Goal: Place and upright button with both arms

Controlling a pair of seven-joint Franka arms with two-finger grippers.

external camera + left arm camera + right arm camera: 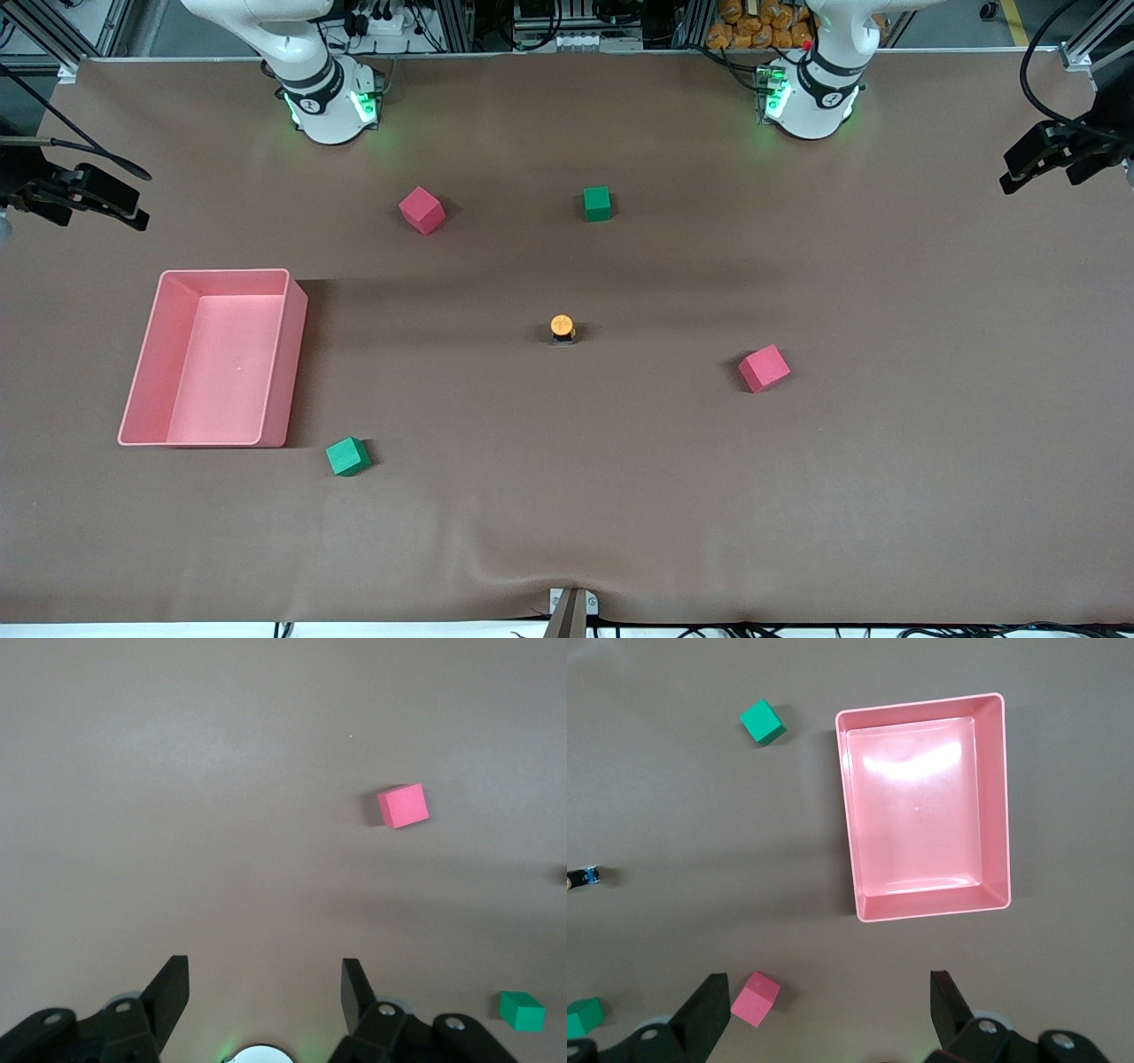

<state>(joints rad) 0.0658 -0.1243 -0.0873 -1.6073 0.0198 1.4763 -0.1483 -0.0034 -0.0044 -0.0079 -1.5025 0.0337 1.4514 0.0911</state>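
Nearest the front camera lies a green cube (347,456), just off the corner of the pink tray (297,346), which holds nothing (its floor shows bare in both the front and right wrist views). A little farther sits a red cube (764,368) toward the left arm's end of the table, and then the button (562,329) near the table's middle, well apart from every cube. Its orange cap faces up over the black body, so it looks already upright, standing in open space where either arm could reach it.

Farther still are a second red cube (421,210) and a second green cube (597,203), both nearer the bases.

Both arms wait, held high out at the table's side edges, probably parked to keep the work area unobstructed. The left gripper (266,992) hangs with its jaws spread wide and nothing between them, looking down on bare cloth; the right gripper (830,1005) is likewise spread and holds nothing, over the tray's end of the table. Judging by this, the task looks either finished or not yet begun.
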